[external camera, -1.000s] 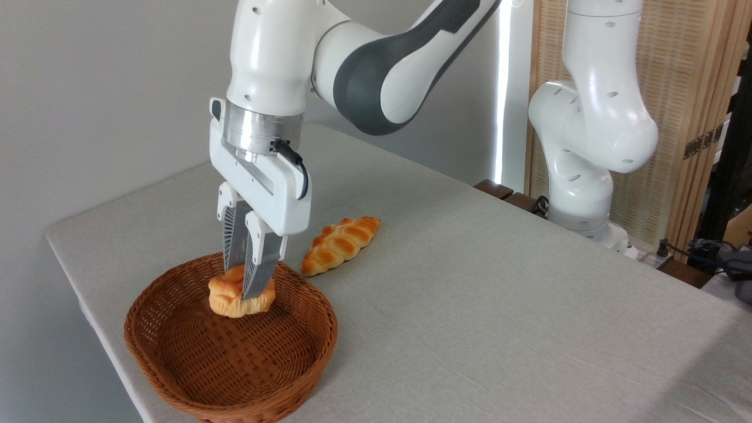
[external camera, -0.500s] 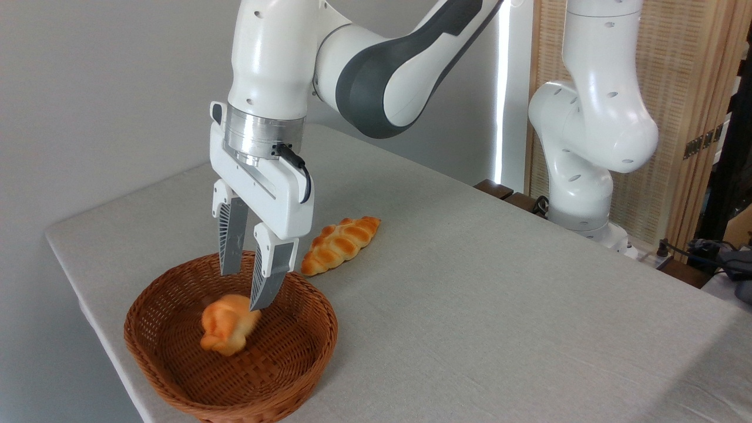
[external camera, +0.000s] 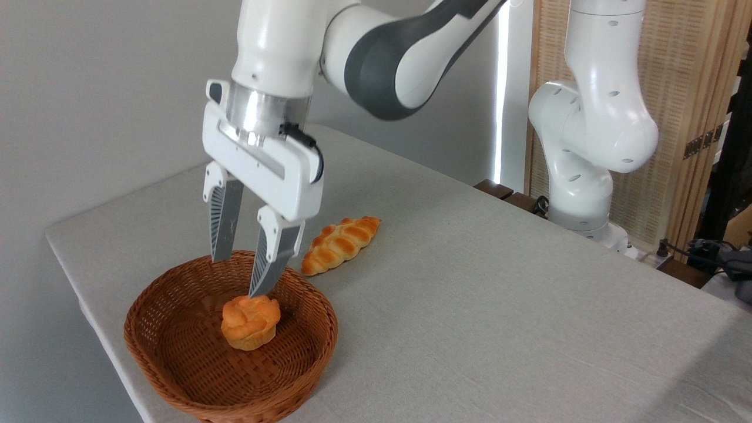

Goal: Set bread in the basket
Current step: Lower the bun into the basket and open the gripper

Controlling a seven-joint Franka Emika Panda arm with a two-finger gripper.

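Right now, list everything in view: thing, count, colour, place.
bun: 1, orange-golden, upright in the basket
basket: 1, reddish-brown wicker, table's near-left corner
loaf: 1, golden braided, on the table right of the basket
table: 1, light grey cloth
screen: 1, pale wood slats, back right
arm: 1, white and grey, based back right
gripper: 1, white with grey fingers, open, above the bun
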